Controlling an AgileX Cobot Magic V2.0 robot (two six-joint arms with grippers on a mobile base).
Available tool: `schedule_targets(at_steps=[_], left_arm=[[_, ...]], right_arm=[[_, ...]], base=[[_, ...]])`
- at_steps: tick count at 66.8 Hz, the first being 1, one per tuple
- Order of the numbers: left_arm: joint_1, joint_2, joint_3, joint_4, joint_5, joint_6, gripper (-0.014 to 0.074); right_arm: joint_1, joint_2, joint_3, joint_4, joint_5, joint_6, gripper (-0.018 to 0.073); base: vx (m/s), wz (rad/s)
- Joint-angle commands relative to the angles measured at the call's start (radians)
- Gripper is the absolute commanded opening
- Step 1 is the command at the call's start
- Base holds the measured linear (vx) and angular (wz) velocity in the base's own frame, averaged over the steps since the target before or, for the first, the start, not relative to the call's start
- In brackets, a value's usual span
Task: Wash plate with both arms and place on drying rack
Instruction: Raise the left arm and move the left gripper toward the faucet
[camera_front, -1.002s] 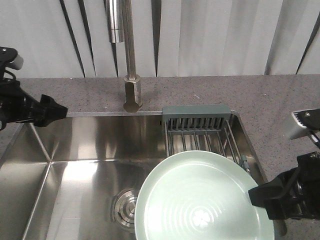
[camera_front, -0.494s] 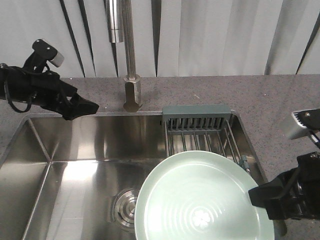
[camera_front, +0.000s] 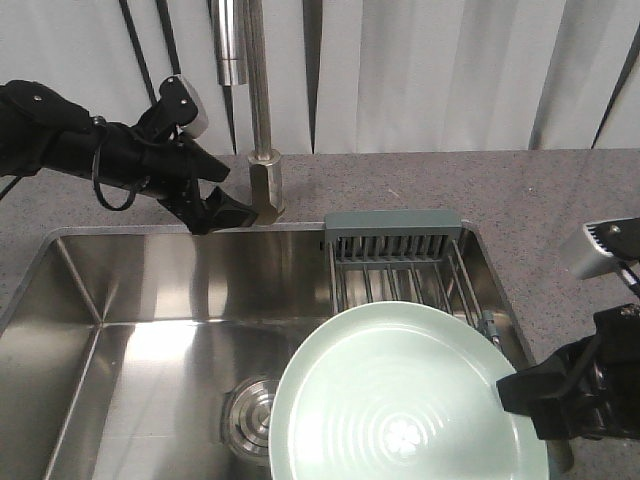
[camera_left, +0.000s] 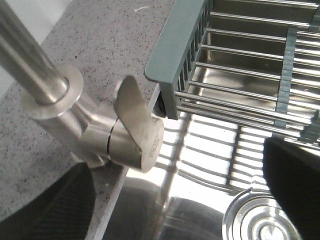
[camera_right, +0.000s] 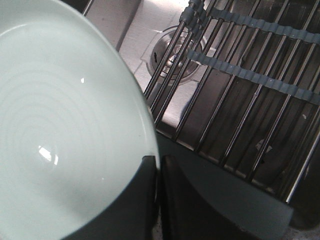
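The right gripper (camera_front: 522, 392) clamps the rim of the round pale mint-green plate (camera_front: 400, 400), holding it over the steel sink's (camera_front: 150, 290) front right corner, beside the steel-wire drying rack (camera_front: 395, 265). The left gripper (camera_front: 226, 212), jaws spread wide, hangs beside the brushed-steel tap lever (camera_left: 137, 132), probably to start the water.

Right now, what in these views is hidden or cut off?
The pale mint-green round plate: near rim cut off by the front view's bottom edge.
The steel-wire drying rack: near half hidden under the plate, front view.
The round steel drain: partly covered by the plate, front view.
The steel faucet: top cut off by the front view's upper edge.
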Motion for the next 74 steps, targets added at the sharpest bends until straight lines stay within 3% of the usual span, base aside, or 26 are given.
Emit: schedule_targets(at_steps=[1,23,74], left_arm=[[-0.018,-0.025,-0.08,-0.066,0.01,0.007,0.0624],[-0.049,0.031,-0.141,-0.174,0.03,0.076,0.061],[-0.056,0.03,-0.141,-0.165,0.247,0.073,0.0587]], right_arm=[[-0.002,-0.01,-0.026,0.041,-0.029,-0.009,-0.0004],[-0.002,-0.01,-0.026,0.041,-0.028,-0.009,-0.0004],[-0.002,-0.01,-0.026,0.041,-0.026,-0.009,-0.0004]], base=[[0.0,0.0],[0.0,0.0],[0.0,0.0]])
